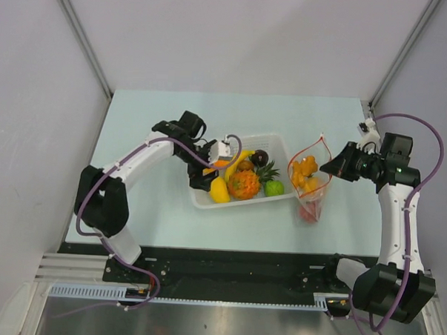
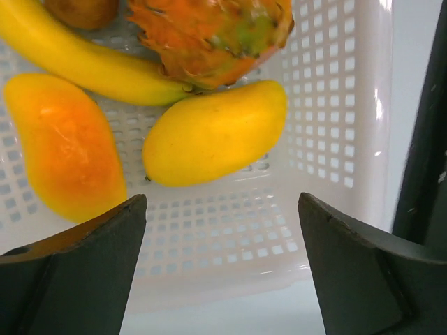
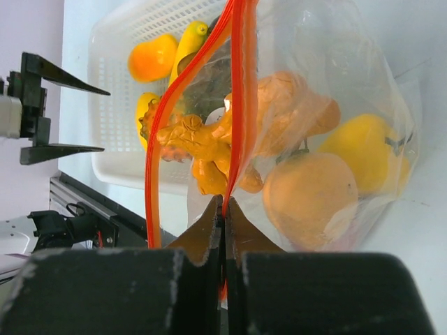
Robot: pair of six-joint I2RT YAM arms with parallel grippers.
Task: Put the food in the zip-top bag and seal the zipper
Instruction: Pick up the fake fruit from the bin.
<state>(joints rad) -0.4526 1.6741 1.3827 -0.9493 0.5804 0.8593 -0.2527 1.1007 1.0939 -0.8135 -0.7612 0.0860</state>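
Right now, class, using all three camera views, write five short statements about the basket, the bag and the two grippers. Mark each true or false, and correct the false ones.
1. The right gripper is shut on the zipper. True.
2. The left gripper grips a fruit. False: it is open over the white basket and holds nothing.
3. The zip-top bag is empty. False: several orange and yellow fruits are inside it.
4. The banana lies in the white basket. True.
5. The zipper is sealed. False: its two strips stand apart and the mouth gapes open.
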